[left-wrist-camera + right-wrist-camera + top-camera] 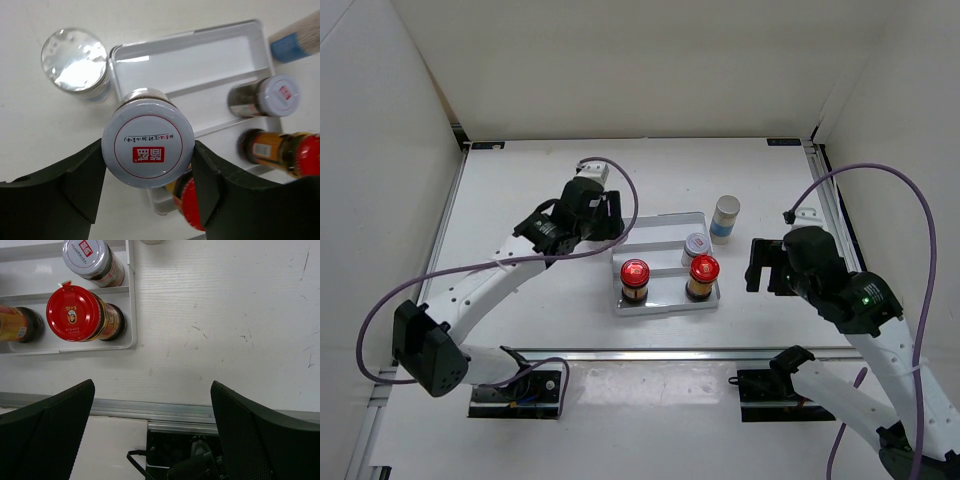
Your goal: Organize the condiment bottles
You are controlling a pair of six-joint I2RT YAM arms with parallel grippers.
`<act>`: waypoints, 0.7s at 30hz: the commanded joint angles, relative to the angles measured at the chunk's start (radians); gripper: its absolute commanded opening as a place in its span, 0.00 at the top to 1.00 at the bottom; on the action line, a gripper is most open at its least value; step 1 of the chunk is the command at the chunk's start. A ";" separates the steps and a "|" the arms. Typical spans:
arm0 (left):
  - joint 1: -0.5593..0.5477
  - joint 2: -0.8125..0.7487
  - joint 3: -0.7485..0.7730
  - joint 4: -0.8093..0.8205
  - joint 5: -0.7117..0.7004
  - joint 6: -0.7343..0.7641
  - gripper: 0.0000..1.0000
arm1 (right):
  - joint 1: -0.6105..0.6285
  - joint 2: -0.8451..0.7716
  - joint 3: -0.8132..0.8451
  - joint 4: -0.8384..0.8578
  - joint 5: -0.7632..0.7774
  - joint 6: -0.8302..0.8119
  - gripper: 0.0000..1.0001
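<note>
My left gripper (147, 156) is shut on a white-lidded jar (148, 135) and holds it above the left edge of the white tray (200, 55). In the top view this gripper (607, 216) is at the tray's (660, 222) back left, and its jar is hidden. Two red-capped amber bottles (634, 278) (703, 274) stand in the tray's front row, with a second white-lidded jar (695, 245) behind them. One silver-capped bottle (725, 218) stands right of the tray; another (75, 59) stands left of it. My right gripper (760, 265) is open and empty, right of the tray.
In the right wrist view the right gripper (152, 430) hangs over the table's metal front rail (165, 410), with a red-capped bottle (75, 312) and the tray's right rim (131, 305) at upper left. White walls enclose the table on three sides.
</note>
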 commanded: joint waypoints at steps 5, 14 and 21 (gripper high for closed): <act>-0.030 0.145 0.133 0.058 0.002 -0.013 0.54 | -0.002 0.000 -0.005 0.033 0.023 -0.003 0.00; -0.040 0.246 0.122 0.058 0.002 -0.023 0.51 | -0.002 0.000 -0.005 0.033 0.033 -0.003 0.00; -0.049 0.255 0.090 0.058 0.002 -0.043 0.50 | 0.007 0.000 -0.005 0.033 0.033 -0.003 0.00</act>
